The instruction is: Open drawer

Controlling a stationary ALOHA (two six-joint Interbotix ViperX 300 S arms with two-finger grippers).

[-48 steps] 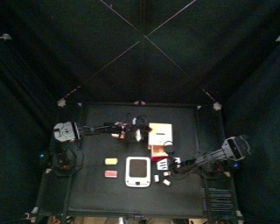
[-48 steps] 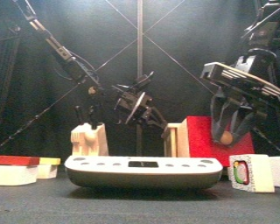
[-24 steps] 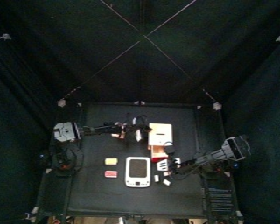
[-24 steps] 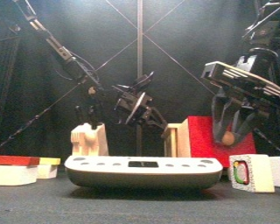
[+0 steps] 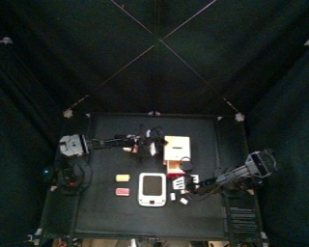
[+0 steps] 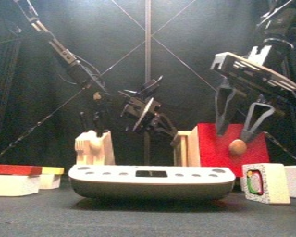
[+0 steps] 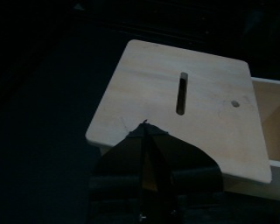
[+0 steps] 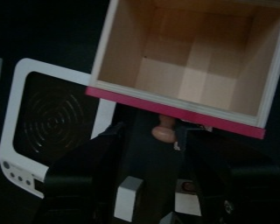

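Note:
The light-tan box (image 5: pixel 178 145) stands mid-table, its slotted top (image 7: pixel 184 92) filling the left wrist view. Its drawer (image 8: pixel 189 66) is slid out toward the table's front, showing tan compartments, a reddish front (image 6: pixel 216 148) and a small round knob (image 8: pixel 164 129). My right gripper (image 6: pixel 237 130) hangs just above the knob (image 6: pixel 237 146) with its jaws spread wide, one on each side and neither touching it. At the box's far side, my left gripper (image 7: pixel 143 140) is shut, its tips at the box's edge (image 5: pixel 154 145).
A white device (image 5: pixel 152 188) with a grey screen lies in front of the box, near the table's front edge (image 6: pixel 151 180). Small yellow (image 5: pixel 121 178) and red (image 5: pixel 121 192) blocks lie to its left. Further small blocks (image 6: pixel 265 180) sit at its right.
The right gripper's jaws have spread apart and let go of the knob, and the gripper has lifted slightly. The drawer stays out. The left arm has not moved.

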